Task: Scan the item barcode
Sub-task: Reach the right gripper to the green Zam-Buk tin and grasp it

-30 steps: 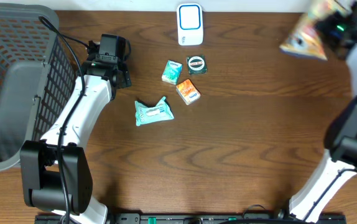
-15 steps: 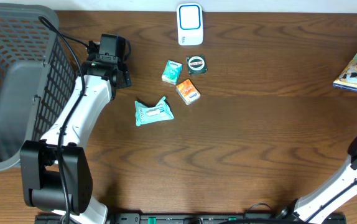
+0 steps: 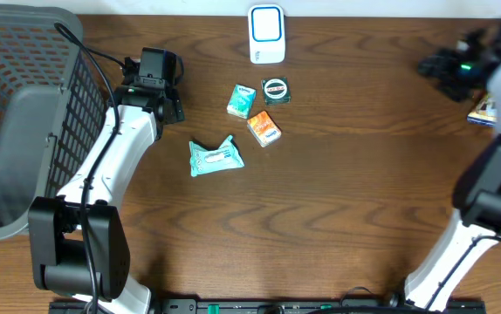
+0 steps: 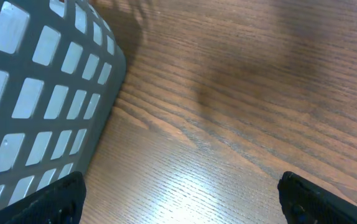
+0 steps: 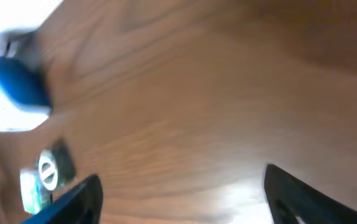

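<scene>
The colourful packet (image 3: 481, 111) lies flat on the counter (image 3: 346, 201), far to the right of the scanner (image 3: 267, 34) and a little nearer to us than it, at the counter's right edge; the right arm hides part of it, so we cannot make out a barcode. The right gripper (image 3: 438, 70) hovers just beside the packet on the scanner's side, blurred in the overhead view. In its own wrist view the jaws stand wide apart with only bare wood between them. That same view shows the scanner as a blue and white smear well off to one side. Just in front of the scanner sit four small things close together: a dark square pack with a round white label, a green pack (image 3: 242, 100), an orange pack (image 3: 264, 129) and, a bit further out, a crumpled teal pouch (image 3: 216, 158). To the scanner's left the left gripper (image 3: 150, 74) is held over the counter, its jaws spread wide and empty. Beyond it, further left of the scanner, stands a grey basket (image 3: 24, 105).
</scene>
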Tool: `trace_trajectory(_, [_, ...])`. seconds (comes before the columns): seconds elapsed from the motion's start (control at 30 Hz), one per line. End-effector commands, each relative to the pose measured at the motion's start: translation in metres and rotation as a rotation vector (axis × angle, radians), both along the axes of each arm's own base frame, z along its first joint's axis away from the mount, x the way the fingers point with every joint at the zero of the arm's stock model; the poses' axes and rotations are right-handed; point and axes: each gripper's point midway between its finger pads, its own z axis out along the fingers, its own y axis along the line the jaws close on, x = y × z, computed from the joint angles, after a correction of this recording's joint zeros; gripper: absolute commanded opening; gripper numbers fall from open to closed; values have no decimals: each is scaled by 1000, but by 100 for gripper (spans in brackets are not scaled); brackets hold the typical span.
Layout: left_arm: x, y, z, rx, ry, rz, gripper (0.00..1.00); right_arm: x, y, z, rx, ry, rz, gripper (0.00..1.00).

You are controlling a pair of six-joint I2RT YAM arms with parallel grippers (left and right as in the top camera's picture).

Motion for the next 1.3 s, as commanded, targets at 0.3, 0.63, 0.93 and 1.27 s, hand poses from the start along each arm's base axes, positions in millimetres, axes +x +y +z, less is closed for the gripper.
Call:
trace_trajectory(0.3, [2,2,6,12,-13,2,98,21,199,-18,-204,-140,411,89])
trace_trajectory(0.63, [2,2,6,12,-13,2,98,20,279,-56,-293,-181,493,92])
trace_trajectory(0.93, [2,2,6,12,-13,2,98,6,301,-70,-453,-170,507,90])
trace_trajectory(1.27, [2,2,6,12,-13,2,98,1,286,-89,-568,-122,477,81])
